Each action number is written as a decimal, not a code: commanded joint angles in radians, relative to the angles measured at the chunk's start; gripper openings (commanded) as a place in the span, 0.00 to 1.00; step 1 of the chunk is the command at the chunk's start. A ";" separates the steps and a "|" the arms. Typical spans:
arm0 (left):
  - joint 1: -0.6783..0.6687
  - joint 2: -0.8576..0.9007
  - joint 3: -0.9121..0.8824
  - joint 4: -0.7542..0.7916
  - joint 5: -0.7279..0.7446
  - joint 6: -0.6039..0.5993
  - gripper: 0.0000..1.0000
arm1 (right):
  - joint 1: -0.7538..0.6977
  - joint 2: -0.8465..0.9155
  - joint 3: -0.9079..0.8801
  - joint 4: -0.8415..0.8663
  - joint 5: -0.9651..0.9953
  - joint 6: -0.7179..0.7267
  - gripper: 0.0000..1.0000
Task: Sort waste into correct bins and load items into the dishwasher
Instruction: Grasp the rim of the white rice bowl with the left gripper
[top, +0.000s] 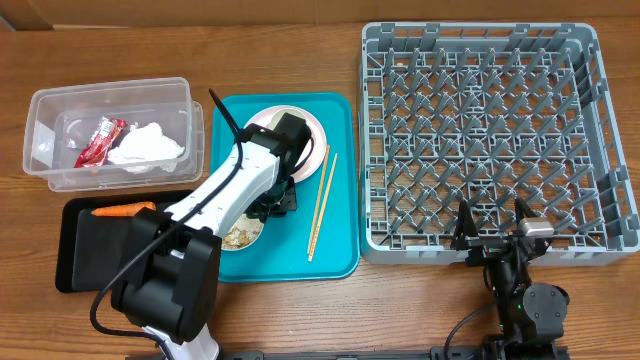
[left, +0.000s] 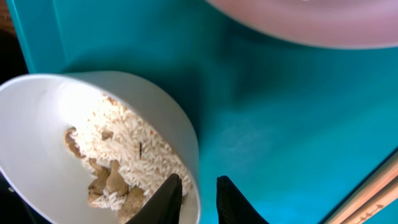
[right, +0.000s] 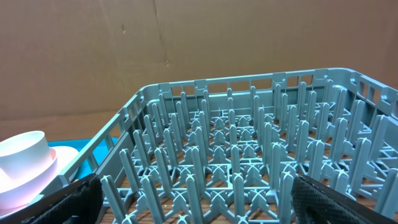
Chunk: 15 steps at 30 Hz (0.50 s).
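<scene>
I count two grippers, the left gripper (left: 199, 196) and the right gripper (top: 492, 222). At the left jaws there is one white bowl (left: 37, 118). Beyond them are one pink plate (left: 311, 25), two chopsticks (top: 322, 200) and one teal tray (top: 340, 240). Off to their side are one clear tub (top: 45, 110), one red wrapper (top: 100, 140), one white wad (top: 150, 148), one black tray (top: 100, 250) and one carrot (top: 122, 210). Ahead of the right jaws are one grey rack (top: 368, 150) and one white cup (right: 25, 155).

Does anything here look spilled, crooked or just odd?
Nothing has spilled. The one oddity: the bowl on the teal tray still holds rice, with the left gripper straddling its rim. The chopsticks lie slightly splayed.
</scene>
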 joint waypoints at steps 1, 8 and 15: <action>-0.001 0.011 0.002 0.011 -0.021 0.011 0.22 | -0.007 -0.011 -0.011 0.007 -0.002 0.000 1.00; -0.001 0.011 -0.001 0.022 -0.021 0.011 0.23 | -0.007 -0.011 -0.011 0.007 -0.003 0.000 1.00; -0.001 0.011 -0.026 0.039 -0.021 0.008 0.26 | -0.007 -0.011 -0.011 0.007 -0.003 0.000 1.00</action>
